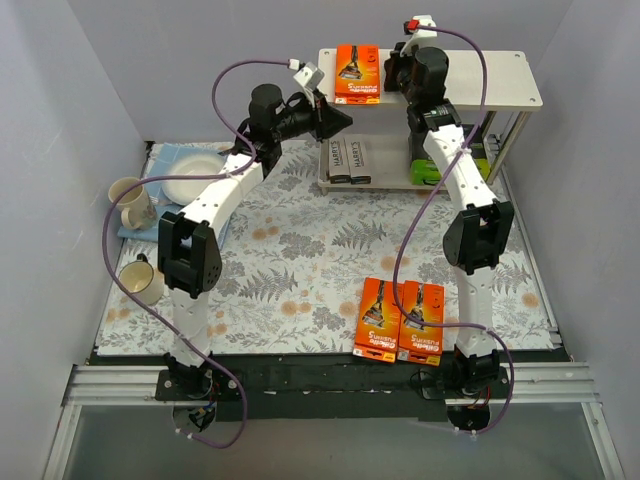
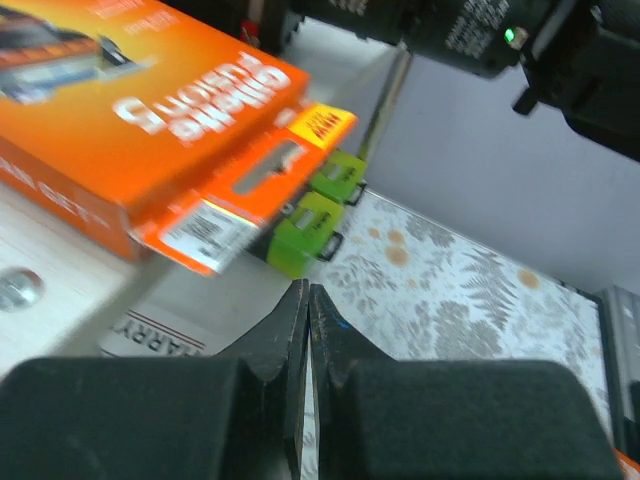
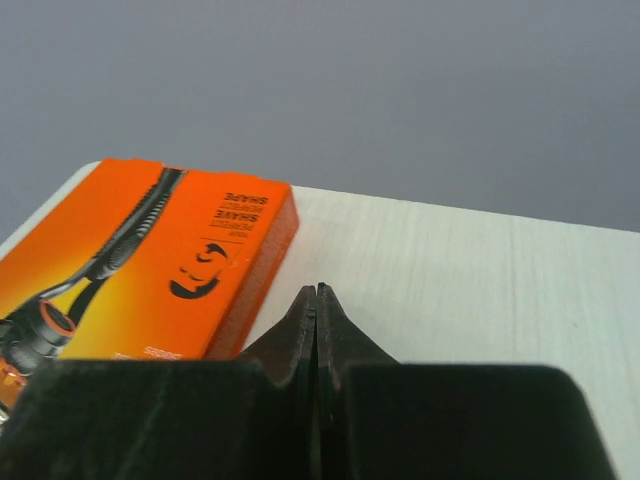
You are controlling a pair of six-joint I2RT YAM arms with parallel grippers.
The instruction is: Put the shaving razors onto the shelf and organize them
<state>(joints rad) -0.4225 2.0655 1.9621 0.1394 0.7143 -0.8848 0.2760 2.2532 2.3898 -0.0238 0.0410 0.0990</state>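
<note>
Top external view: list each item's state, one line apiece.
Left end effector, shut, empty.
Right end effector, shut, empty, over the top board.
Orange box, flat on the top board of the shelf.
Orange pair, flat on the table, side by side, not yet shelved.
Harry's boxes, flat on the lower board.
Green-ended boxes, on the lower board.

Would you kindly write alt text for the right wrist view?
The right gripper, shut, points across the pale top board of the shelf; an orange razor box lies flat at the view's left. A grey wall is behind.
</note>
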